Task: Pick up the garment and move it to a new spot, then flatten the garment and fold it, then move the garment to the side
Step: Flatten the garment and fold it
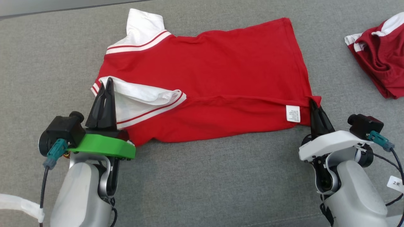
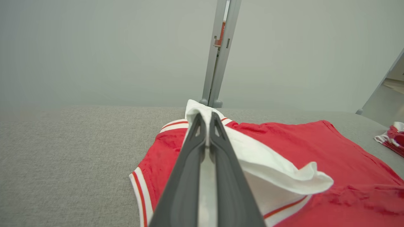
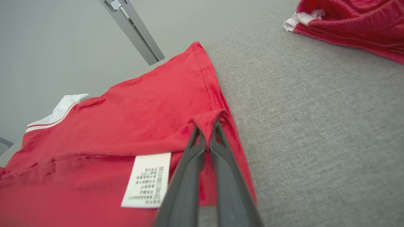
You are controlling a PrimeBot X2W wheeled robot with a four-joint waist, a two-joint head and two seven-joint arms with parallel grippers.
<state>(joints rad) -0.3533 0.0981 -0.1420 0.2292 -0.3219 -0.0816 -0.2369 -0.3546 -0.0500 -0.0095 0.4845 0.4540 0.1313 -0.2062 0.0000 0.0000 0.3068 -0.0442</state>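
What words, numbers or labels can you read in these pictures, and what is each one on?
"2米": on a white tag beside the right forearm.
Care label, sewn on the red shirt: rows of print, too small to read.

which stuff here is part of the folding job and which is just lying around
Job: red shirt; left gripper, shut on the shirt's white fabric; right gripper, shut on its hem corner.
Lying about: crumpled red garment at far right; grey post behind.
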